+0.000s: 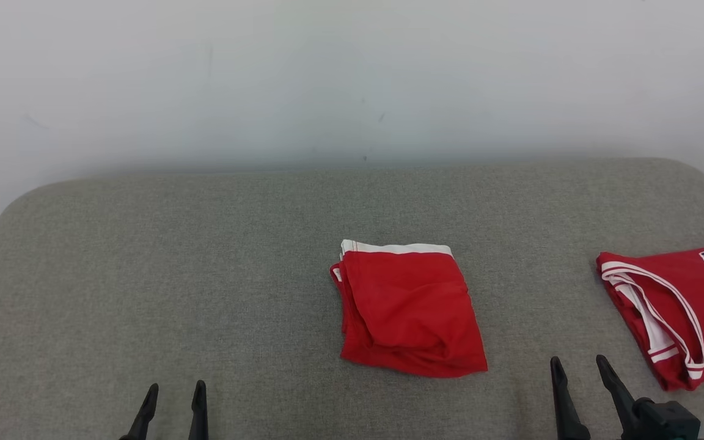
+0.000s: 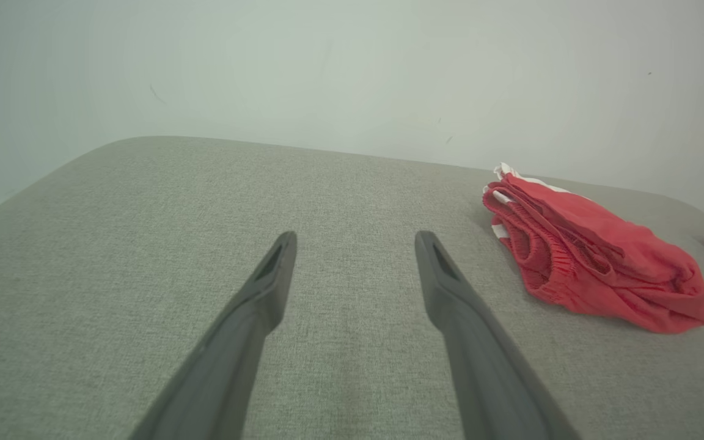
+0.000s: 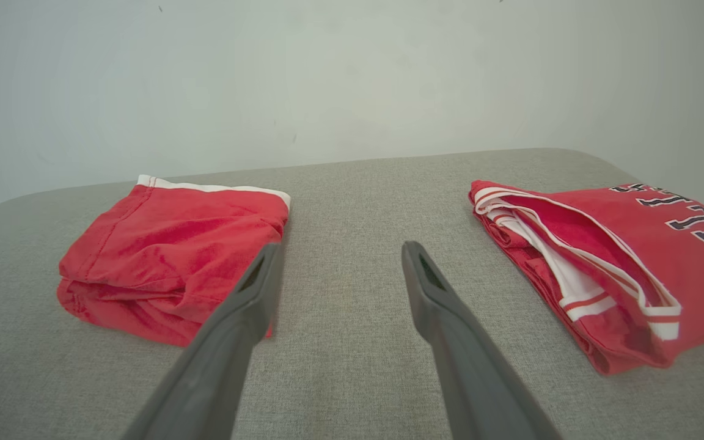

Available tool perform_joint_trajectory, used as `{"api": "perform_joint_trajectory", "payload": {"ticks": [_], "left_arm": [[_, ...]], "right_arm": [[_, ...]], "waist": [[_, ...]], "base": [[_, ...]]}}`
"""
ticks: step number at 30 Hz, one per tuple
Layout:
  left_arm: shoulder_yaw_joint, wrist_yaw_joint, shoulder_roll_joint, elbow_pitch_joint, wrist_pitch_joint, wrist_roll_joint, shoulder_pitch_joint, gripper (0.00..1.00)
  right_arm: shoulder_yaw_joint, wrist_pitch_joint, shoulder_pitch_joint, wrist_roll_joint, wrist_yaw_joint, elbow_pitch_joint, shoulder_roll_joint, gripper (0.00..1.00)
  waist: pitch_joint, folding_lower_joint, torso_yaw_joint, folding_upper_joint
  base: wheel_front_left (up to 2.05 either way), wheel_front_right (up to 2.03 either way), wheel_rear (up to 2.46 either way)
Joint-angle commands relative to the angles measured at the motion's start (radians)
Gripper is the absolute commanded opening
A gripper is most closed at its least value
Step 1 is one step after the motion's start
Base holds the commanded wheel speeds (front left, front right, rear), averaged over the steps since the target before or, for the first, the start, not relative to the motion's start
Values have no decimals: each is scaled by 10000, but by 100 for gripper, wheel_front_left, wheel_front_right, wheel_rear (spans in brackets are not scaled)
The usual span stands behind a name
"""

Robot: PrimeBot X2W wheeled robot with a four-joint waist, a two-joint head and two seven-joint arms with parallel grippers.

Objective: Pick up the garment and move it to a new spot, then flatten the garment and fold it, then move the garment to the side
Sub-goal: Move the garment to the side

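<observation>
Left claw gapes over bare cushion; shorts lie rightward.

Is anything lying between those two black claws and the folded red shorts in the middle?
Nothing visible. Only bare grey padding separates the left gripper and right gripper, both open, from the red shorts. The red jersey lies apart, off to the right.

left fingers and right fingers spread

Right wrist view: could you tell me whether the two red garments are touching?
No, bare grey cushion separates the folded shorts from the lettered jersey.
</observation>
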Motion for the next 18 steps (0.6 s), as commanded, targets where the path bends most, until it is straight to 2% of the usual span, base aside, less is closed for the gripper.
{"api": "perform_joint_trajectory", "payload": {"ticks": [1,5,9,18], "left_arm": [[19,12,-4,27,-23,-15,-14,100],[40,12,-15,28,-23,-26,-20,100],[25,12,-36,8,-23,-37,-41,100],[-289,12,-91,-53,-24,-59,-268,100]], "right_arm": [[-20,-7,48,58,-1,-41,21,100],[28,156,-134,58,-1,-179,28,100],[-185,855,-742,792,-1,-421,27,100],[-612,5354,-3268,1615,-1,16,14,100]], "waist": [[11,0,24,0],[42,0,79,0],[134,0,133,0],[739,0,558,0]], "base": [[0,0,0],[0,0,0],[0,0,0],[0,0,0]]}}
